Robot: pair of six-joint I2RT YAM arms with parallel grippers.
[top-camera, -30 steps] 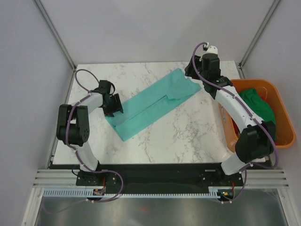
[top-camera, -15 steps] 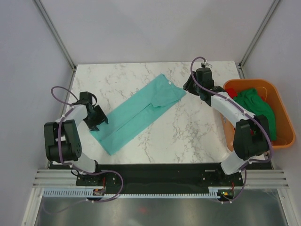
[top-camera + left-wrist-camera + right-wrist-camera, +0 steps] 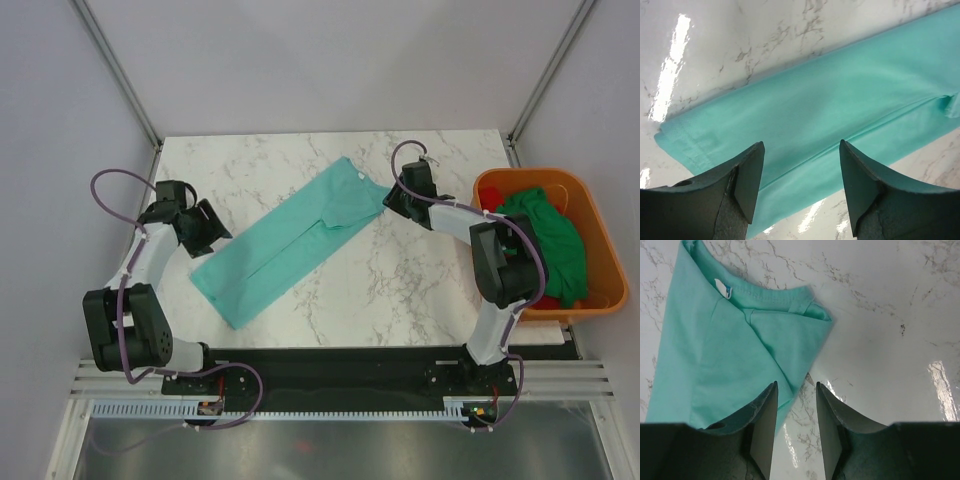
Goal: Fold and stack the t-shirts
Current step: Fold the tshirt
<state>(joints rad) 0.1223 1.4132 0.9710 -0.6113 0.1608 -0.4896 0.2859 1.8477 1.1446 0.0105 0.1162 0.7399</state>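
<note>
A light teal t-shirt (image 3: pixel 290 240), folded into a long narrow strip, lies flat and diagonally across the marble table (image 3: pixel 400 290). Its collar end with a white tag (image 3: pixel 722 288) points to the far right. My left gripper (image 3: pixel 205 228) hovers open at the strip's near-left end, and the teal cloth (image 3: pixel 840 90) lies under its fingers (image 3: pixel 747 175) without being gripped. My right gripper (image 3: pixel 392 198) sits low at the collar end. Its jaws stand narrowly open over the shirt's edge (image 3: pixel 790 385) and bare marble, with nothing pinched. A dark green t-shirt (image 3: pixel 550 235) and a bit of red cloth (image 3: pixel 491 196) lie in the tub.
An orange plastic tub (image 3: pixel 600 300) stands off the table's right edge, beside the right arm. Grey walls and metal frame posts close in the table at the back and sides. Bare marble shows near and far of the teal strip.
The teal strip has shifted toward the near left and now lies flat. The left gripper swung out to the left. The right gripper came nearer and lower, and its jaws have narrowed.
</note>
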